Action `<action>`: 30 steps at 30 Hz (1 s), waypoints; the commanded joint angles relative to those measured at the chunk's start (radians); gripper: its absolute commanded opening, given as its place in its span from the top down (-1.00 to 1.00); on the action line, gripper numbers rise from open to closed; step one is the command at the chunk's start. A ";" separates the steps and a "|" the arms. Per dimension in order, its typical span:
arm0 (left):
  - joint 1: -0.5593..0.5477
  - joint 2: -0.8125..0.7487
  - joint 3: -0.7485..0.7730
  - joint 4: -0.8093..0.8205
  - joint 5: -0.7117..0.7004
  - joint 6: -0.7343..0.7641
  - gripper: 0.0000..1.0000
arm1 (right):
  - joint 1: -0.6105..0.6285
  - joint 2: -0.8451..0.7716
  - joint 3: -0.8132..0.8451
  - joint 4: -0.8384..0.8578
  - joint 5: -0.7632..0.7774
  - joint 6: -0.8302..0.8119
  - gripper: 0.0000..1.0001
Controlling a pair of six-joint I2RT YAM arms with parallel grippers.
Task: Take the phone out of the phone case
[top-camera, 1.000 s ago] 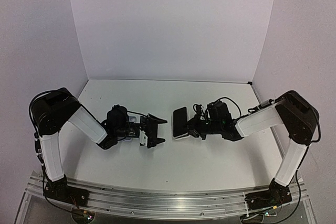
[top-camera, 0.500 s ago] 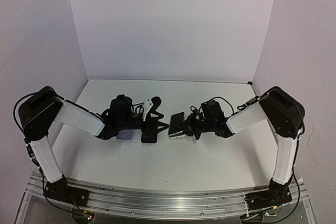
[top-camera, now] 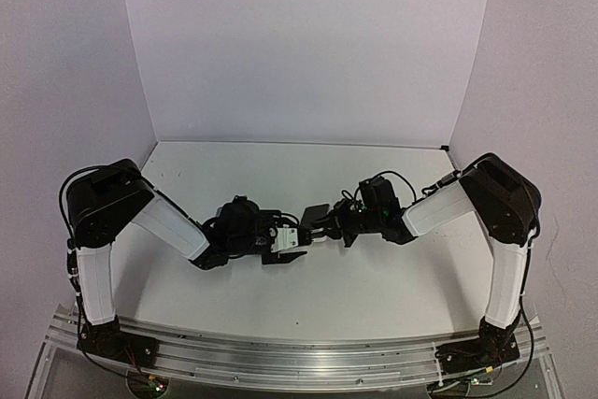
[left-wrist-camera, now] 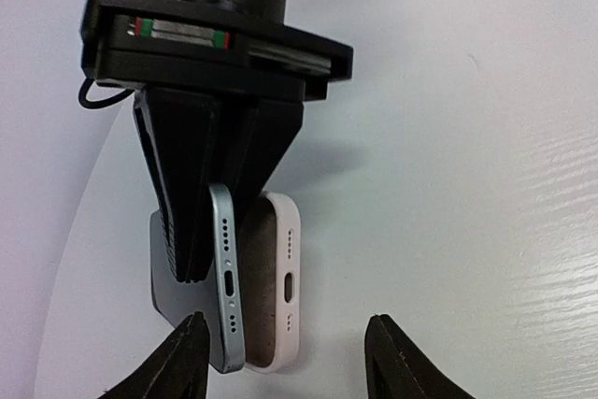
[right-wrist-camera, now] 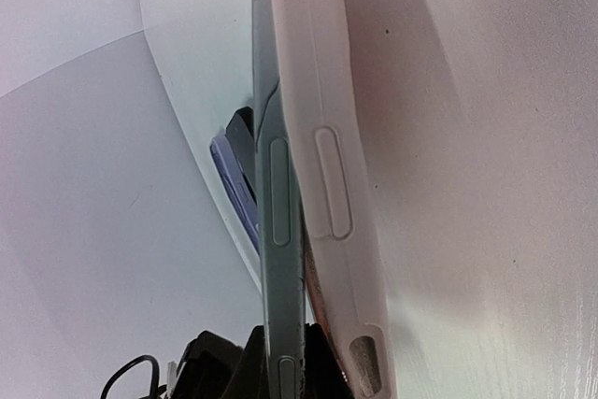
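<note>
The phone [left-wrist-camera: 224, 273], with a blue-grey metal edge, is held on its edge just above the white table; it also shows in the right wrist view [right-wrist-camera: 280, 231] and as a dark slab in the top view [top-camera: 316, 214]. The white case [left-wrist-camera: 288, 277] with a brown lining gapes away from the phone's port end, and it shows beside the phone in the right wrist view [right-wrist-camera: 327, 175]. My right gripper [top-camera: 327, 226] is shut on the phone, one finger [left-wrist-camera: 257, 151] between phone and case. My left gripper [left-wrist-camera: 285, 362] is open, its tips either side of the port end, touching nothing.
The white table [top-camera: 374, 287] is walled by a white back panel [top-camera: 299, 63] and side panels. Both wrists meet at the table's middle. Loose black cables [top-camera: 397, 184] loop over the right wrist.
My left arm has swung right and turned its open jaws toward the phone's port end. My right gripper has shifted slightly left, and the phone now stands more on edge.
</note>
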 commanded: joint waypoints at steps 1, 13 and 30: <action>0.002 0.027 0.073 0.047 -0.057 0.074 -0.04 | 0.009 -0.030 0.004 -0.032 -0.077 0.046 1.00; 0.002 0.065 0.149 -0.013 -0.078 0.072 0.10 | 0.008 -0.010 0.008 -0.031 -0.101 0.033 1.00; 0.004 0.123 0.147 0.125 -0.194 0.221 0.77 | 0.006 0.011 -0.002 -0.022 -0.173 0.025 1.00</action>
